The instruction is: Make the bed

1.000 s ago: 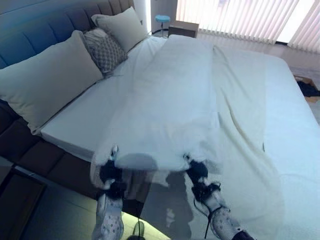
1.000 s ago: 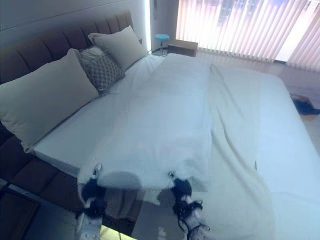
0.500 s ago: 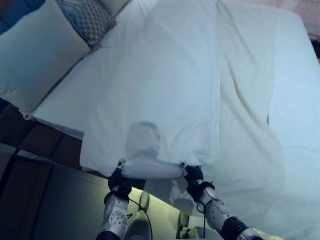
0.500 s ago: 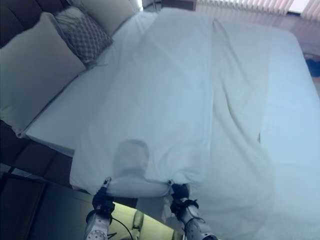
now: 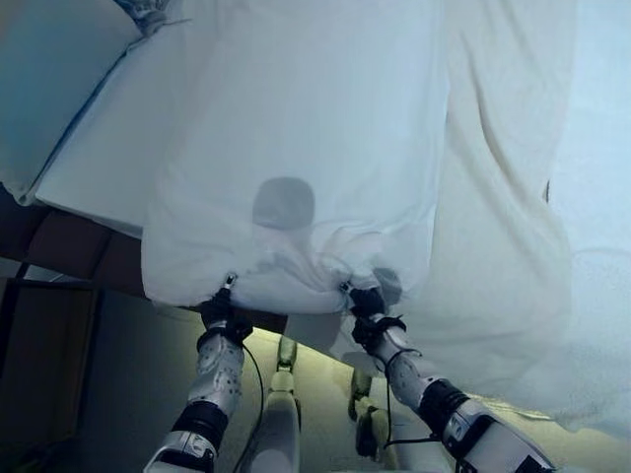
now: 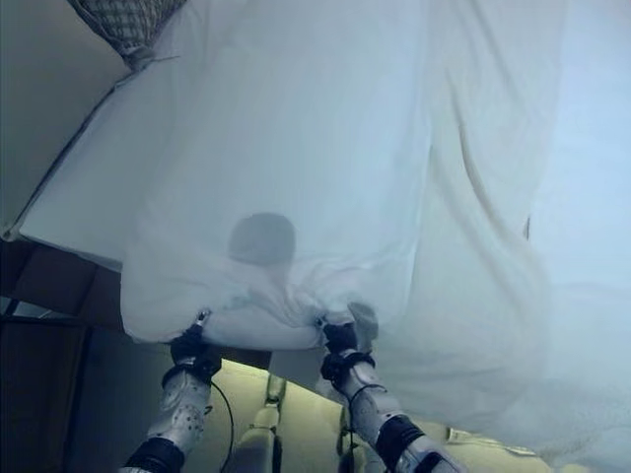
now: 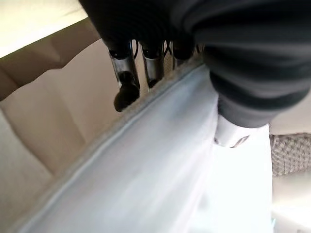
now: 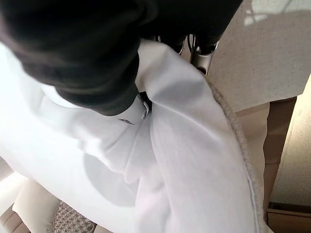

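Observation:
A white duvet (image 5: 315,158) lies along the bed, and its near edge hangs over the side of the mattress (image 5: 89,168). My left hand (image 5: 219,313) is shut on the duvet's near hem at the left, and my right hand (image 5: 363,301) is shut on the same hem about a forearm's length to the right. In the left wrist view the fingers (image 7: 127,82) curl over the piped edge of the duvet (image 7: 146,165). The right wrist view has bunched duvet cloth (image 8: 194,160) running from under the hand's cover. A cream blanket (image 5: 503,227) lies beside the duvet, on its right.
A large white pillow (image 5: 49,79) rests at the upper left, with the corner of a patterned cushion (image 6: 123,25) beside it. The dark padded bed frame (image 5: 59,256) runs below the mattress at the left. Pale floor shows between my arms.
The camera has tipped down and closer, so the headboard and window have left the picture. Both hands stay shut on the duvet hem, which now bunches more between them.

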